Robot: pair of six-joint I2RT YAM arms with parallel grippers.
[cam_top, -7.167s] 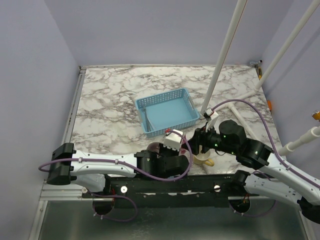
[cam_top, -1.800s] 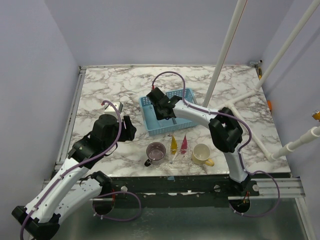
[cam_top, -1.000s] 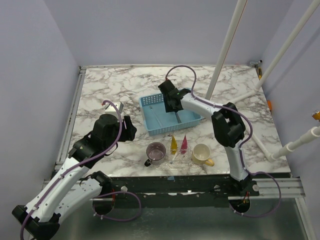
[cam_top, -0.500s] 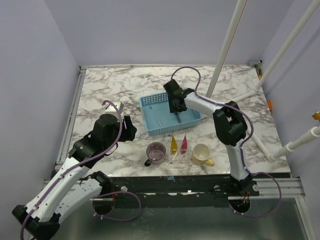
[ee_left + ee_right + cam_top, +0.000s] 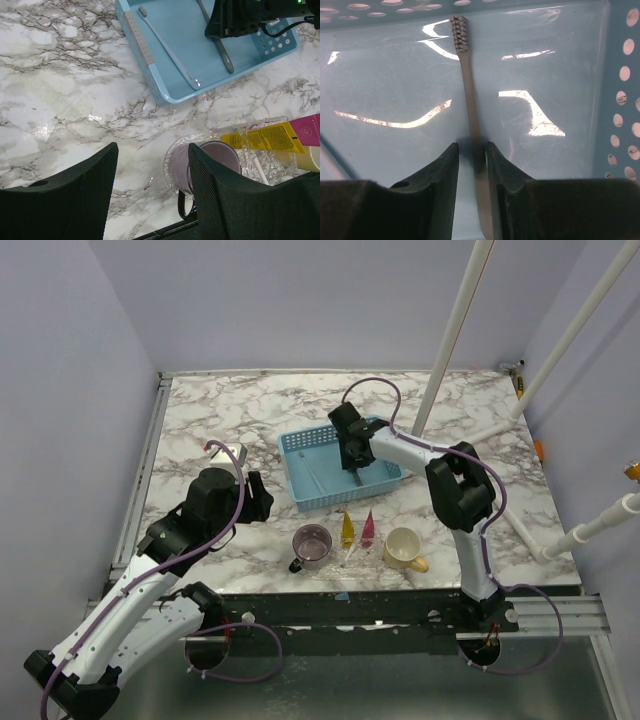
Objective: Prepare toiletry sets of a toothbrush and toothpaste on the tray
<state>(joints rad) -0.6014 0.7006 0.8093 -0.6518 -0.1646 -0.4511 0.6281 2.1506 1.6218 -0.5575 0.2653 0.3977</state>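
Right gripper (image 5: 472, 146) is set closely astride a toothbrush (image 5: 466, 75) in the blue tray (image 5: 305, 438) (a pinch cannot be confirmed). Left gripper (image 5: 152, 150) is held spread over bare table left of the blue tray.

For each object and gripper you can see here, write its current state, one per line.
left gripper: open, empty
right gripper: jaws narrow around the grey toothbrush's handle, grip unclear
grey toothbrush: lying flat in the tray
second toothbrush: lying in the tray along its wall
blue tray: upright
purple mug: upright
cream mug: upright
yellow tube: outside the tray
pink tube: outside the tray
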